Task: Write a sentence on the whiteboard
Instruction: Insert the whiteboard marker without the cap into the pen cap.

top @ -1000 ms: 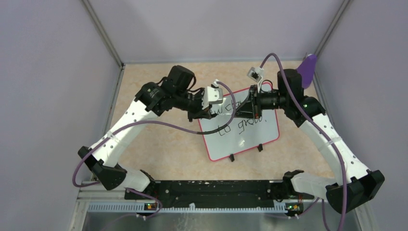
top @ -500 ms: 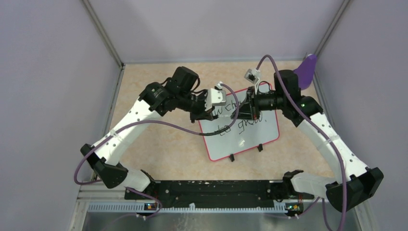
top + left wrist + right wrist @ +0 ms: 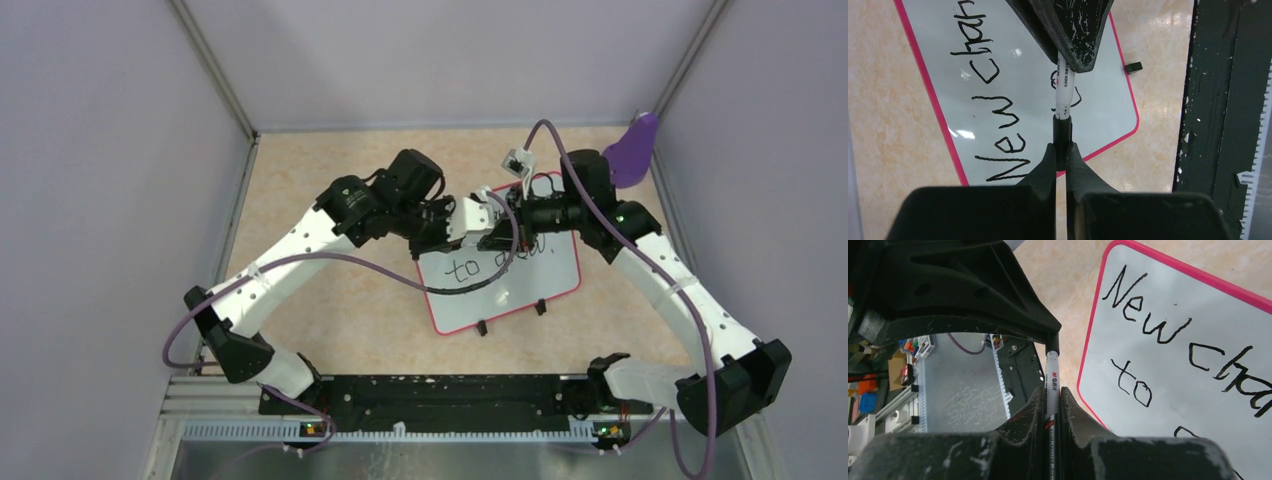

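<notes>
Tools from both arms are facing each other nose to nose above the whiteboard (image 3: 520, 285), sharing one marker (image 3: 1064, 87) between them. The right tool (image 3: 1052, 392) is clamping tight round the white barrel, and the left tool (image 3: 1062, 149) is pinching its fingers closed on the black cap (image 3: 1062, 130) at the marker's other end, so neither is standing open. To my eye they are holding it this way because the cap is being pressed on or pulled off, one side steadying the barrel while the other is working the cap along the same line. With the sentence (image 3: 1168, 332) already running across the board in two lines, I am judging it to be capping, with the writing done. The whiteboard is lying flat and slightly askew on the worktop (image 3: 360, 320), its two clip feet (image 3: 481, 327) sitting on the edge nearest the arm bases. The marker appears to be hanging clear of the board rather than touching it, over the first line near the board's far edge. From overhead the tools are hiding most of that line, leaving the second line showing on the bare part toward the feet.
</notes>
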You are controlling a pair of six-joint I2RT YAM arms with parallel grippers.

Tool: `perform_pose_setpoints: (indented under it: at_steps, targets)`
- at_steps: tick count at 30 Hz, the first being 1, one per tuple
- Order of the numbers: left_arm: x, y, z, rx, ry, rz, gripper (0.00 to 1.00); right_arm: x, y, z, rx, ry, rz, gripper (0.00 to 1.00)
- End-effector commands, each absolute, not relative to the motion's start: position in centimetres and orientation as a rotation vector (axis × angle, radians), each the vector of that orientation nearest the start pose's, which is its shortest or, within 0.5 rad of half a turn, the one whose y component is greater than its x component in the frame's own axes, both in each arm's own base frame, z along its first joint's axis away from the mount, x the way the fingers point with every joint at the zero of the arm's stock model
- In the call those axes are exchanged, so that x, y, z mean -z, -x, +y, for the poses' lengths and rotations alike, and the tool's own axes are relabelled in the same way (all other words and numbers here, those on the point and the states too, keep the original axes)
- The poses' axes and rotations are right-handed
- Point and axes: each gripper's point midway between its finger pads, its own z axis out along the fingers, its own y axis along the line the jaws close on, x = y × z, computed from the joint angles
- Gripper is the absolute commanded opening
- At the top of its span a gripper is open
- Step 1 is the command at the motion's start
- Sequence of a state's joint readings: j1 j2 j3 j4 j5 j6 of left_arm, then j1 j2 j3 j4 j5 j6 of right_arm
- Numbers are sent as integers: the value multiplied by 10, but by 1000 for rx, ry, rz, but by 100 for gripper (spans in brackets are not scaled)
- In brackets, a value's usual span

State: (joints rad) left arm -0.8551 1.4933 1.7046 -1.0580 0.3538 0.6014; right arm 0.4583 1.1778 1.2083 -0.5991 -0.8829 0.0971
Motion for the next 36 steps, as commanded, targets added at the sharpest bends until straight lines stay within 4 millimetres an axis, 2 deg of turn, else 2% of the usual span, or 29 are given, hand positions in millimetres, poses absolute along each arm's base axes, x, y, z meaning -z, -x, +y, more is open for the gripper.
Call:
perform_pose_setpoints:
  at_steps: [1, 10, 17, 25, 28, 36]
  targets:
    - [-290, -223, -319, 439, -1709, 1638, 0, -292, -202, 262, -1288, 932, 1894, 0]
    - [-293, -223, -343, 286, -1738, 1583, 0, -274, -197, 270, -1334, 931, 1904, 0]
    - [-303, -213, -366, 320, -1739, 1539, 0, -273, -193, 274, -1359, 940, 1895, 0]
    - [-307, -207, -354, 316, -1744, 1538, 3, -289, -201, 265, -1346, 917, 1862, 0]
    - [-314, -210, -350, 298, -1718, 1534, 11, -292, -201, 265, -1357, 917, 1849, 0]
    - [-350, -206, -341, 401, -1629, 1494, 60, -307, -210, 261, -1343, 904, 1814, 0]
